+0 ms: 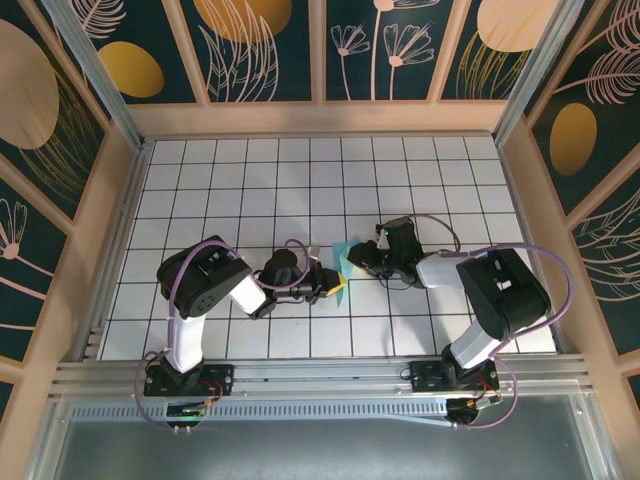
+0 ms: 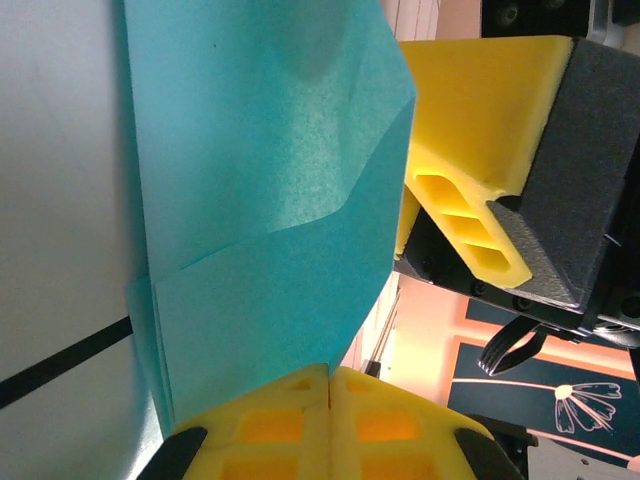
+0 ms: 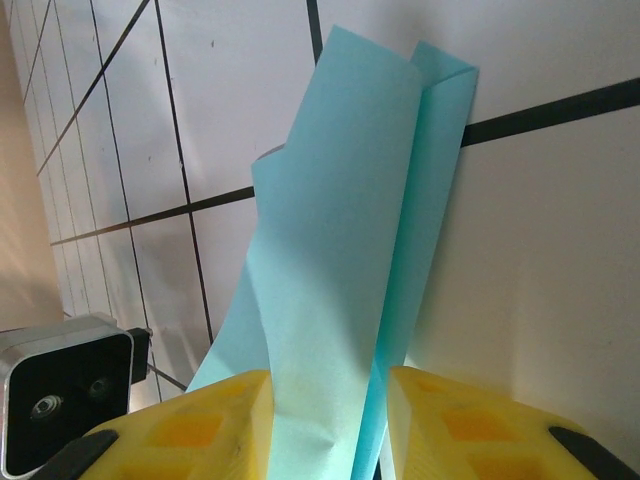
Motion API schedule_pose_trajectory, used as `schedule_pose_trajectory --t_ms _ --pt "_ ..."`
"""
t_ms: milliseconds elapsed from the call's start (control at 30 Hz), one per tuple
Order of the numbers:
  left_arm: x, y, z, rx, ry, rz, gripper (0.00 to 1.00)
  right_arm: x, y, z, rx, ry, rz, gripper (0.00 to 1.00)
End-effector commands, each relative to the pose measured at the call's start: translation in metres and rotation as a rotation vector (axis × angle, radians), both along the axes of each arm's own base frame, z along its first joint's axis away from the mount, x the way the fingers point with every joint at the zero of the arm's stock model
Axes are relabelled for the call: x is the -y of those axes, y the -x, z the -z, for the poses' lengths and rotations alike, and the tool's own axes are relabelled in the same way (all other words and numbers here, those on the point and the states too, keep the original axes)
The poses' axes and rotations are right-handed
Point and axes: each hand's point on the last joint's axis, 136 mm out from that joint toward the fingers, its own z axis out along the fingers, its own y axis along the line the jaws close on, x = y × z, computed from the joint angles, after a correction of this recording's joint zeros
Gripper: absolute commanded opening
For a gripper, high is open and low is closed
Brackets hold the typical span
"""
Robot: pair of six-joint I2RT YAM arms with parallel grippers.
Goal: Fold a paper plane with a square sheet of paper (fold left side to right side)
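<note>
**Top external view: a loose flap and a one-sided grip put the crease at risk**

The thin matte teal-blue paper sheet (image 1: pixel 343 262), already partly folded, sits near the middle of the white gridded tabletop (image 1: pixel 200 180) between the two tools and seems tilted up from it. The left tool (image 2: pixel 328 388) has its yellow foam pads pressed together on one edge of the sheet. The right tool (image 3: pixel 330 420) stands partly open, its pads astride the folded layers with a gap showing, so it does not appear to pinch them.

In my judgement the main risk is a skewed crease. One flap bows outward, and if the right tool closes on it the edges may set out of line. A pull against the left tool's pinch could also tear or crumple paper this thin.

Both arms reach inward from their bases with bent elbows and low forearms. The wrists are turned so the tools face each other, nearly touching.
</note>
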Motion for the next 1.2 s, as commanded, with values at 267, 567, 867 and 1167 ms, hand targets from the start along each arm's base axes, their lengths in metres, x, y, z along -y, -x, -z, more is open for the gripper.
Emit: schedule_pose_trajectory --t_ms 267,567,867,1167 --pt "-0.002 -0.005 -0.004 0.016 0.024 -0.023 0.00 -0.007 -0.010 -0.012 0.050 -0.001 0.000 0.35" --pt "-0.002 -0.005 -0.004 0.014 0.024 -0.025 0.00 -0.009 -0.009 -0.007 0.029 -0.009 0.000 0.35" --pt "-0.004 -0.005 0.000 0.007 0.015 -0.030 0.00 -0.008 -0.004 0.010 -0.017 0.016 0.005 0.34" --pt "-0.007 -0.005 0.001 0.022 -0.006 -0.039 0.16 -0.004 -0.002 0.018 -0.035 0.056 0.007 0.34"
